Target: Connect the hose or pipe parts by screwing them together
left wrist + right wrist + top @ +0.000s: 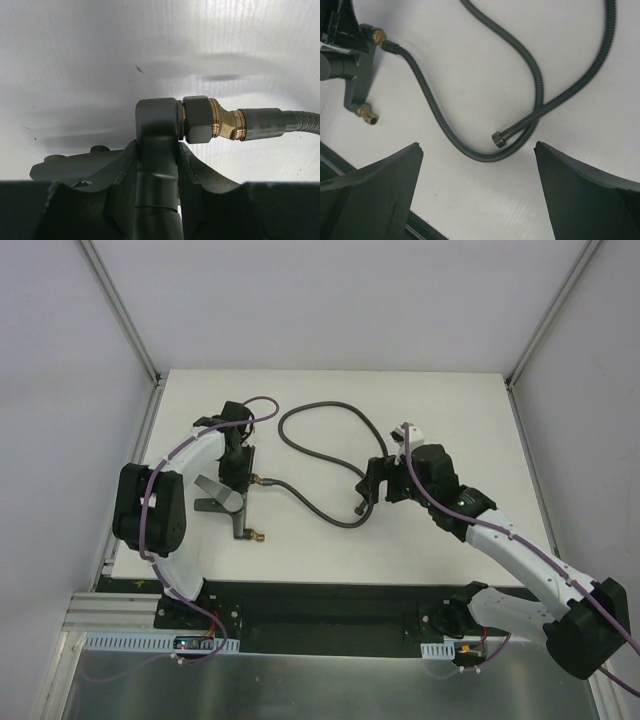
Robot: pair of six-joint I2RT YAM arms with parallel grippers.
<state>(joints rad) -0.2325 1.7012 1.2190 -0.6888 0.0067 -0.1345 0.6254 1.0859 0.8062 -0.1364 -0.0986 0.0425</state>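
Note:
The black T-shaped fitting (240, 512) lies on the white table left of centre, and my left gripper (238, 475) is shut on it. In the left wrist view both fingers (197, 170) press the fitting's bar (156, 125). The hose's end connector (260, 123) meets the brass tip (227, 125) there. The dark-grey hose (320, 510) loops across the table's middle. Its free end nut (498, 139) rests on the table, crossing over the hose. My right gripper (477, 150) hovers open above that nut, holding nothing. A second brass tip (367, 114) points free.
A black strip (330, 600) runs along the table's near edge, with both arm bases on it. Grey walls with metal posts (125, 310) close in the table's back and sides. The hose's loop (320, 410) reaches toward the back.

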